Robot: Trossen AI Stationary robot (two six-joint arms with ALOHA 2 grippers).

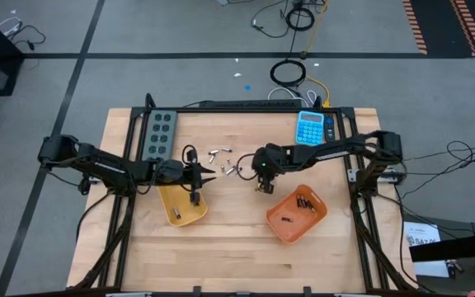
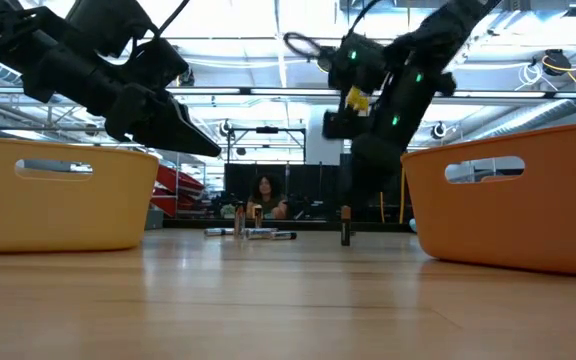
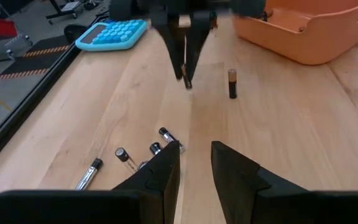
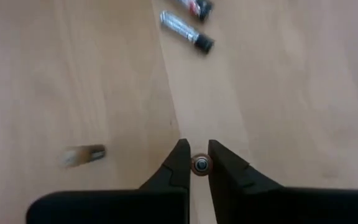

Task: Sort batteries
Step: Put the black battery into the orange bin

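Note:
Several loose batteries (image 1: 221, 158) lie on the wood between the trays, silvery and dark (image 3: 160, 134) (image 4: 185, 30). One dark, copper-topped battery (image 3: 232, 83) (image 2: 345, 226) stands on end nearby. My right gripper (image 1: 262, 186) (image 4: 200, 155) points down beside the orange tray (image 1: 291, 233), shut on a small battery. My left gripper (image 1: 211, 173) (image 3: 196, 152) is open and hovers just short of the loose batteries, past the far end of the yellow tray (image 1: 184, 210). Dark batteries (image 1: 305, 202) lie in the orange tray. My right gripper pinches a small battery between its two fingertips; the wrist view shows the battery's round end (image 4: 201, 164). The fingers (image 3: 185, 62) come from above, pointing down, and the battery stands upright along them. I cannot tell whether its lower end touches the table.
A blue calculator (image 1: 310, 128) lies at the far right of the table and a grey power strip (image 1: 159, 134) at the far left. Cables run along the far edge. Bare wood lies along the near edge (image 1: 237, 264). A person (image 2: 265, 195) sits in the room beyond.

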